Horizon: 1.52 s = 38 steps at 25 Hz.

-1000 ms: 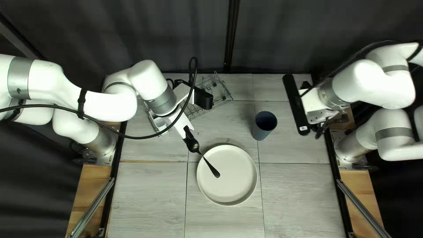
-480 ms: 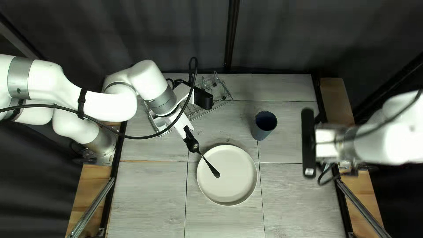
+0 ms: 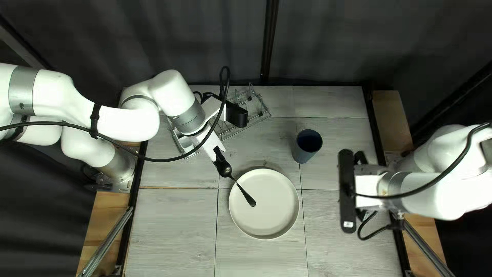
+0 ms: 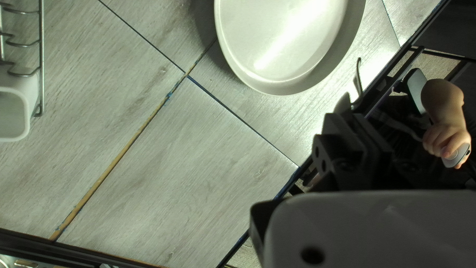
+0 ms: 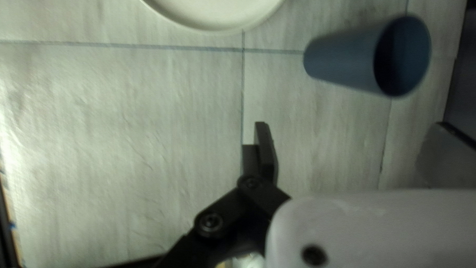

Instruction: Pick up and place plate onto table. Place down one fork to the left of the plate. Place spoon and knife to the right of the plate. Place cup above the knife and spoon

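Plate [image 3: 264, 204]: one, pale, round, upright way up on the table [image 3: 174, 225]. Spoon [image 3: 241, 190]: one, dark; its handle crosses the plate's rim in the top left view, its bowl lies outside, up and to the left; contact between the two cannot be told. Left gripper [image 3: 220, 155]: above the plate and to its left in the same view; fingers nearly together, closed on the spoon near its bowl. Cup [image 3: 308, 146]: one, blue, standing mouth up; beyond the plate and to its right, apart from it. Right gripper [image 3: 362, 186]: to the right of the plate, well apart; fingers spread wide, nothing held. Rack [image 3: 252, 105]: one, wire; beyond the plate and to its left, partly behind the left arm. Hand [image 4: 444, 134]: one, a person's, past the table's edge from the plate, round a grey object [image 4: 454, 158].
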### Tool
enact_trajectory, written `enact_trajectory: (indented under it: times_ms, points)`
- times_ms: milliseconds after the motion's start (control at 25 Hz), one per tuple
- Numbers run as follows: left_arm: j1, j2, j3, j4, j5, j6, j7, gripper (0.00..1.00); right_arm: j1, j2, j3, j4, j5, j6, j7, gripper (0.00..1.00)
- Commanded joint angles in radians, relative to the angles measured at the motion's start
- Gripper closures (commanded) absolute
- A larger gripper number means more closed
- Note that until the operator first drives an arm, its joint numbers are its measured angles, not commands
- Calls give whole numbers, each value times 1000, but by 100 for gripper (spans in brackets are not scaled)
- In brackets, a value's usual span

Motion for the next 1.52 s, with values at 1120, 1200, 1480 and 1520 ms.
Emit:
enact_trajectory:
  times_ms: [1120, 1200, 1480, 1520]
  points:
    - [0, 0, 0, 0, 0, 0, 0, 100, -158, 731, 300, 350, -899, 170, 1250, 0]
    - [0, 0, 0, 0, 0, 0, 0, 100, -135, 762, 273, 353, -948, 189, 1281, 0]
    - [0, 0, 0, 0, 0, 0, 0, 100, -87, 831, 222, 377, -1055, 199, 1357, 0]
    - [0, 0, 0, 0, 0, 0, 0, 100, -83, 837, 219, 381, -1061, 200, 1359, 0]
